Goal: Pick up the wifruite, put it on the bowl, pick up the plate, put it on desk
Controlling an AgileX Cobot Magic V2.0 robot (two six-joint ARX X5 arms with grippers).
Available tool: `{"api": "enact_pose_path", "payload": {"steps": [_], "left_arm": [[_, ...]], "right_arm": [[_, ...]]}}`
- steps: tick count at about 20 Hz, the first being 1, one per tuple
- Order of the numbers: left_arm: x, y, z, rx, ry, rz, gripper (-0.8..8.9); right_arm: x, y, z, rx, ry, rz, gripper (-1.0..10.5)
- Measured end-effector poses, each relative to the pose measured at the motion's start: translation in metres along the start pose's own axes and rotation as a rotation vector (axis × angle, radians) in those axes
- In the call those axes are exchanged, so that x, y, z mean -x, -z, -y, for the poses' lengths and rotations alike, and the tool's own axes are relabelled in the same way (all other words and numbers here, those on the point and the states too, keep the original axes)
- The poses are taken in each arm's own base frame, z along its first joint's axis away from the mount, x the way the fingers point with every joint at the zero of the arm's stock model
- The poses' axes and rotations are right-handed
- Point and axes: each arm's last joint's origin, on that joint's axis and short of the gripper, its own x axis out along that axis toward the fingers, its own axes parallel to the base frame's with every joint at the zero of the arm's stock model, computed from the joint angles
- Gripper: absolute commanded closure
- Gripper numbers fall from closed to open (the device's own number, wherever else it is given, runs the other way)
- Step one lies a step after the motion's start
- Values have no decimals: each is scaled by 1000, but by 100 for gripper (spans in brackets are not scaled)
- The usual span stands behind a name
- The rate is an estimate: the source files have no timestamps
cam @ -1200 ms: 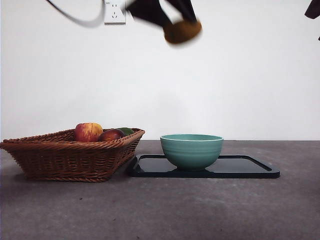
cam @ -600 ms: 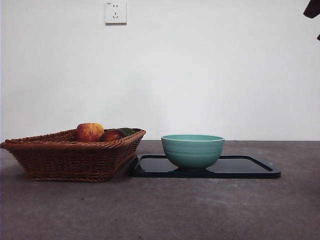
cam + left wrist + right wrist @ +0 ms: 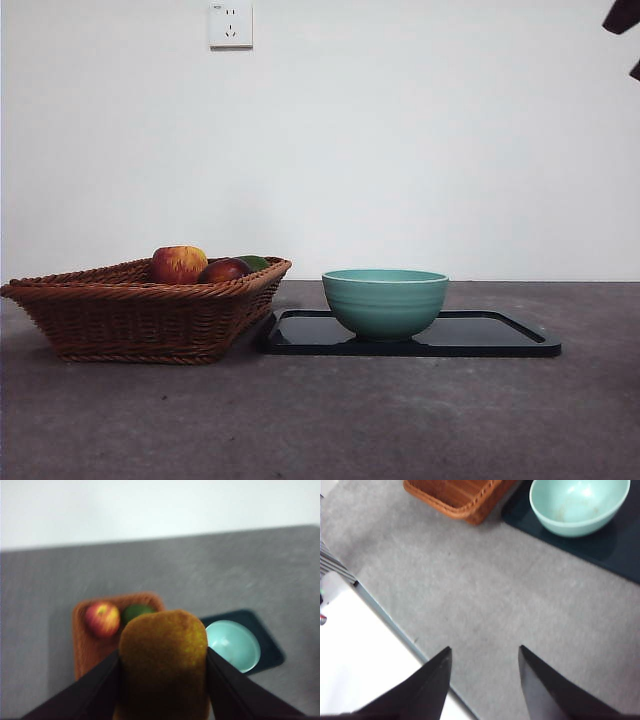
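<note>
Carrying the wifruite [image 3: 163,660] high above the desk [image 3: 320,420].
My left gripper [image 3: 162,680] clamps it; I should centre over the bowl [image 3: 385,301], then lower before letting go. Right gripper [image 3: 482,680] waits, jaws apart.

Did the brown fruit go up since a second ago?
Yes. It was beside the wall socket; now it's above the front view, held in the left gripper as the wifruite.

Teal bowl [image 3: 385,302] upright on a black tray [image 3: 500,338], just beside a wicker basket [image 3: 140,310] of fruit.
</note>
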Motion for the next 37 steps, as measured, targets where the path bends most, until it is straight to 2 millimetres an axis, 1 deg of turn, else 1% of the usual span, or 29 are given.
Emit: {"api": "enact_pose_path", "payload": {"steps": [6,10,13,18,21,23,25,28,31,33,34,37], "left_arm": [[-47,44,-7,63,-40,-58,631],[-77,69,-11,95,-52,-65,631],[-113,94,-14,98,-92,-113,631],[-164,108,-15,84,-113,-169,631],[-194,122,-20,75,-138,-224,631],[-210,132,-23,68,-154,-266,631],[-222,142,-26,62,-168,-311,631],[-234,153,-29,49,-181,-366,631],[-237,156,-29,46,-182,-378,613],[-237,156,-29,46,-183,-379,466],[-237,156,-29,46,-183,-378,442],[-237,157,-29,40,-182,-381,436]], "right_arm": [[0,0,0,1,0,3,734],[0,0,0,1,0,3,734],[0,0,0,1,0,3,734],[0,0,0,1,0,3,734],[0,0,0,1,0,3,734],[0,0,0,1,0,3,734],[0,0,0,1,0,3,734],[0,0,0,1,0,3,734],[0,0,0,1,0,3,734],[0,0,0,1,0,3,734],[0,0,0,1,0,3,734],[0,0,0,1,0,3,734]]}}
